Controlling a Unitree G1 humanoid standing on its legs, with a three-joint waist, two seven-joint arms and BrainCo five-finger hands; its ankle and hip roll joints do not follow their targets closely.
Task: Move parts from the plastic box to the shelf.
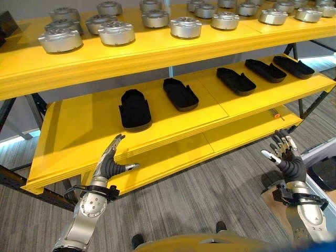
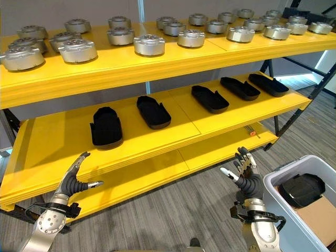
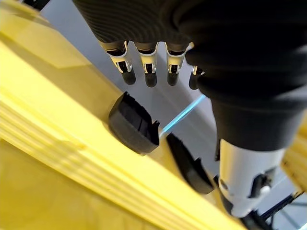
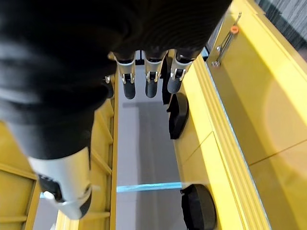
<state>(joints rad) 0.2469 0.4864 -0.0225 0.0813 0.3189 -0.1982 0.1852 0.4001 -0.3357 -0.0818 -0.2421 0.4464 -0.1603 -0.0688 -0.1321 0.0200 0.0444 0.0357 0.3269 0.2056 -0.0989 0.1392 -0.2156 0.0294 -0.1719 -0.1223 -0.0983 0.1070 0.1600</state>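
Note:
Several black moulded parts lie in a row on the yellow shelf's middle board [image 1: 173, 123], the nearest one [image 1: 134, 109] at its left. One more black part [image 2: 300, 190] rests inside the white plastic box [image 2: 289, 168] on the floor at the lower right. My left hand [image 1: 110, 163] hovers open in front of the middle board's front edge, holding nothing. My right hand [image 2: 247, 176] is raised open just left of the box, also holding nothing. Straight fingers [image 3: 151, 72] show in the left wrist view above a black part [image 3: 133, 123].
Several round silver parts [image 1: 185, 27] fill the top board. A small orange-tipped pin [image 2: 252, 133] lies on the lowest board. A brown cardboard piece [image 2: 317, 212] sits in the box. Grey floor lies between my hands.

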